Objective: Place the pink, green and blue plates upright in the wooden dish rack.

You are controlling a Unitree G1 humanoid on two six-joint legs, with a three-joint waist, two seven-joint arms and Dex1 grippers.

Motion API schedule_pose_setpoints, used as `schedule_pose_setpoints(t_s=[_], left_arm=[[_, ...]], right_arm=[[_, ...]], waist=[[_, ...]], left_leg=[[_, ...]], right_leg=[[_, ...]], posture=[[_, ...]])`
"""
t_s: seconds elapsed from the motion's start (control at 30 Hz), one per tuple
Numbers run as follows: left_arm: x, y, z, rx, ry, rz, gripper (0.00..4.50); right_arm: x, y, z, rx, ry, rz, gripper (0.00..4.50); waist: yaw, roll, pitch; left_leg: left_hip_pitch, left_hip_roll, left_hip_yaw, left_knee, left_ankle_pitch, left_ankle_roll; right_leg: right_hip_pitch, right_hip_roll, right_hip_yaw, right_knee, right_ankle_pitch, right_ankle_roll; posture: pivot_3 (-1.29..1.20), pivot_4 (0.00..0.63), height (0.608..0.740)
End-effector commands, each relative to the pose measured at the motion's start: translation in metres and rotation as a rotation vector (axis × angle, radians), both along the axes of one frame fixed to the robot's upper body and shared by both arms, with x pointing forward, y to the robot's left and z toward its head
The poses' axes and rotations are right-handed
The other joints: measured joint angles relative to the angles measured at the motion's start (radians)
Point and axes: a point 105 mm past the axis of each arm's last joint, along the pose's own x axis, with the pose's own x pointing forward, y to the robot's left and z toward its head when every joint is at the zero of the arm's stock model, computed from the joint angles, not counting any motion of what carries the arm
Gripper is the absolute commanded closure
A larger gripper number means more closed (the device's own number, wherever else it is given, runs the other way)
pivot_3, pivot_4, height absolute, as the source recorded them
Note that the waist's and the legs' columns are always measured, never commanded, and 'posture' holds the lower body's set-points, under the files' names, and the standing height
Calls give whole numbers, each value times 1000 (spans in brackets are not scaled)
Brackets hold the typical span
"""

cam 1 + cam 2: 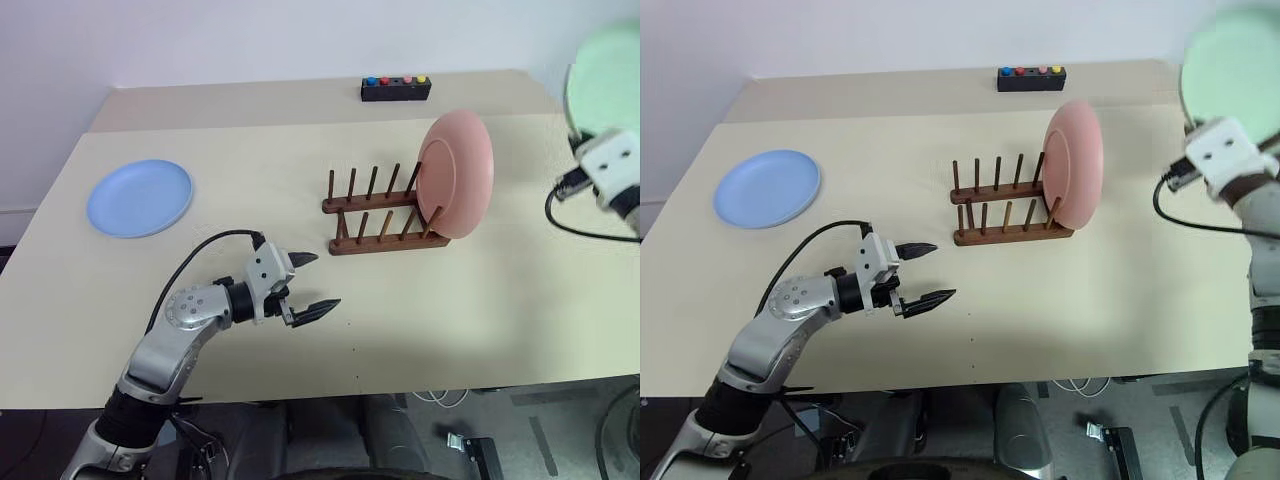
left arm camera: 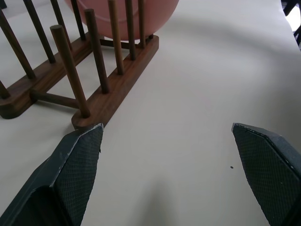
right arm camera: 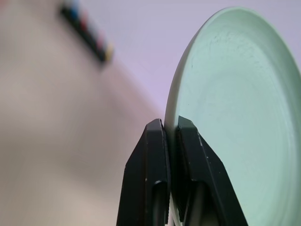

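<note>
The pink plate stands upright in the right end slot of the wooden dish rack. Flat on the table at the far left lies the blue plate. My right gripper is shut on the rim of the green plate, held up in the air at the right edge, above the table. My left gripper hovers low over the table in front of the rack's left end, open with nothing between its fingers.
A black box with coloured buttons sits at the table's back edge behind the rack. A black cable hangs from my right wrist. Bare tabletop spreads in front of and to the right of the rack.
</note>
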Motion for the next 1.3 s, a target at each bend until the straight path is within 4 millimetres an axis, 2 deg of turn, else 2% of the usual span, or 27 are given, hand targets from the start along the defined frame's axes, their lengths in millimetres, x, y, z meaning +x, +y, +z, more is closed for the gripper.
schedule_pose_setpoints(t_s=[0.03, 0.07, 0.13, 0.2, 0.3, 0.4, 0.53, 0.67, 0.83, 1.3], left_arm=[[1, -3, 7, -16, -38, -15, 0], [1, -3, 7, -17, -38, -13, 0], [2, -1, 6, -18, -39, -5, 0], [3, 0, 6, -18, -41, 3, 0], [2, 3, 5, -14, -41, 16, 0], [2, 5, 5, -16, -41, 26, 0], [1, 6, 5, -17, -42, 37, 0], [0, 10, 5, -15, -41, 56, 0], [-1, 12, 5, -14, -43, 65, 0], [1, 13, 6, -5, -44, 67, 0]], right_arm=[[-27, 49, 54, -5, -169, 217, 4467], [-29, 59, 54, 19, -153, 272, 4467], [-41, 99, 50, 108, -84, 496, 4467], [-53, 126, 49, 195, -26, 670, 4467], [-71, 150, 49, 352, 76, 897, 4467], [-81, 162, 46, 498, 185, 1054, 4467], [-85, 168, 35, 630, 312, 1142, 4467], [-60, 157, 12, 893, 447, 1092, 4467], [-53, 150, -5, 1041, 532, 1072, 4467], [-42, 148, -30, 1146, 625, 990, 4467]], waist=[[0, 0, 0], [0, -1, 0], [1, -2, 0], [1, -2, 0], [7, -2, 0], [8, -2, 0], [10, -2, 0], [8, -2, 0], [8, -2, 0], [5, -2, 0]], left_leg=[[0, 0, 0, 0, 0, 0], [0, 0, -1, -1, 0, 0], [0, 0, -1, -1, 0, 0], [0, 0, -1, 0, 0, 0], [-1, 0, -2, 1, 0, 0], [-1, 0, -2, 0, 0, 1], [-1, 0, -2, 1, 0, 1], [-1, 0, -2, 0, 0, 1], [-1, 0, -2, 0, 0, 1], [-1, 0, -2, 0, 0, 1]], right_leg=[[0, 0, 0, 0, 0, 0], [0, 0, 0, 0, 0, 0], [0, 0, -1, 0, 0, 0], [1, 0, -1, 0, 0, 0], [0, 0, -1, 0, 0, 0], [0, 0, -1, 0, 0, 0], [0, 0, -1, 0, 0, 0], [0, 0, -1, 0, 0, 0], [-1, 0, -1, 0, 0, 0], [-1, 0, -1, 0, 0, 0]], posture=[[0, 150, 740], [0, 150, 740], [0, 150, 740], [0, 150, 740], [0, 150, 740], [0, 150, 740], [0, 150, 740], [0, 150, 740], [0, 150, 740], [0, 150, 740]])
